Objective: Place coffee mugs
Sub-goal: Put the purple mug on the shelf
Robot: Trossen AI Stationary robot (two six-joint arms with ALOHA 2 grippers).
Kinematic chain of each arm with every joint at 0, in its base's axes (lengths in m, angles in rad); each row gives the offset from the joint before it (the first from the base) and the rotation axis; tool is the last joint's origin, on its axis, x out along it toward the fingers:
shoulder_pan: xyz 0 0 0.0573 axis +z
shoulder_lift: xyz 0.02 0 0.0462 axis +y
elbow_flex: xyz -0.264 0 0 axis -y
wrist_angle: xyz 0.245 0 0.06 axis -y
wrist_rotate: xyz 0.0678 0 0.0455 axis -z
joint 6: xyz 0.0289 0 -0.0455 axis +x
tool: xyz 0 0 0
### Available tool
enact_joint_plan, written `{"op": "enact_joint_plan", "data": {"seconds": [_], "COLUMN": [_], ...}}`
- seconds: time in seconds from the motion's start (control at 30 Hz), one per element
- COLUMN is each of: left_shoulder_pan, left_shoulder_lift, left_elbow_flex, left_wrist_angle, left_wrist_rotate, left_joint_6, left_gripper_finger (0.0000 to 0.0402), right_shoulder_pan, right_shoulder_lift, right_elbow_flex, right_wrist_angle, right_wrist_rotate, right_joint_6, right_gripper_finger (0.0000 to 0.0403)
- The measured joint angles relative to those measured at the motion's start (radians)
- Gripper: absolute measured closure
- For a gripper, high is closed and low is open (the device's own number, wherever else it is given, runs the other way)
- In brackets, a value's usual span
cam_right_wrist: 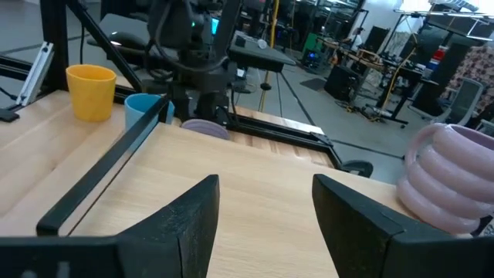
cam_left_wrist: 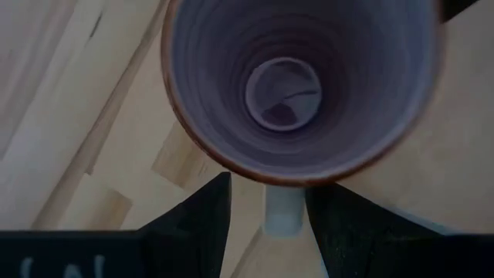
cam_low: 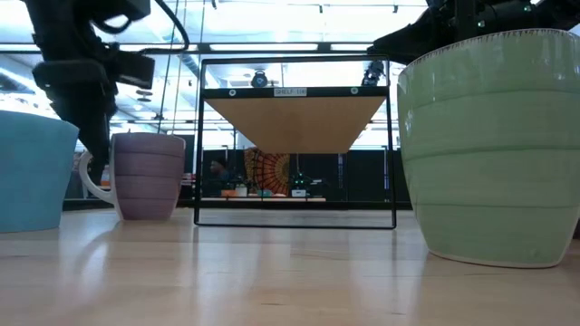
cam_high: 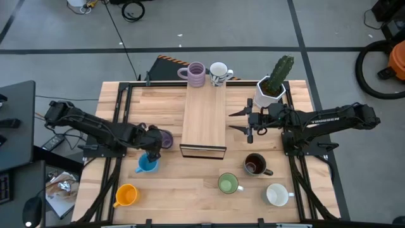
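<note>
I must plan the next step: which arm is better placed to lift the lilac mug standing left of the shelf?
The left. Its gripper hangs over that lilac mug, open fingers astride the handle. The right gripper waits open across the shelf.

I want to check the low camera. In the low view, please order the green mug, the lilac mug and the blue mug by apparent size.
1. green mug
2. blue mug, cut off by the frame, so its rank is unsure
3. lilac mug
Nearness to the camera exaggerates the differences.

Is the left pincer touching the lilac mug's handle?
Cannot tell. In the left wrist view, the left pincer straddles the lilac mug handle, fingers open, but contact is not plain.
</note>
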Motion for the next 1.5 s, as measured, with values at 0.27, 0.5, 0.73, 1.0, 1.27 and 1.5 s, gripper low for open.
{"op": "enact_joint_plan", "data": {"seconds": [0.27,0.5,0.73,1.0,1.27,1.5], "left_shoulder_pan": [0.069,0.127,0.179,0.218,0.26,0.282], "left_shoulder_lift": [0.055,0.055,0.055,0.051,0.05,0.05], "left_elbow_flex": [0.0,0.0,0.0,0.019,0.114,0.194], "left_wrist_angle": [0.029,0.058,0.07,0.053,-0.033,-0.132], "left_wrist_rotate": [0.075,0.094,0.102,0.103,0.098,0.088], "left_joint_6": [0.056,0.147,0.242,0.335,0.497,0.634], "left_gripper_finger": [0.0231,0.028,0.034,0.034,0.034,0.034], "right_shoulder_pan": [0.0,0.0,0.0,0.0,0.0,-0.017], "right_shoulder_lift": [0.0,0.0,0.0,0.0,0.0,-0.048], "right_elbow_flex": [0.0,0.0,0.0,0.0,0.0,0.0], "right_wrist_angle": [-0.001,-0.007,-0.015,-0.047,-0.052,-0.063], "right_wrist_rotate": [0.0,0.001,0.003,0.004,0.082,0.082], "right_joint_6": [0.003,0.003,0.004,0.031,0.049,0.026], "right_gripper_finger": [0.0188,0.0188,0.0188,0.0188,0.0188,0.0192]}}
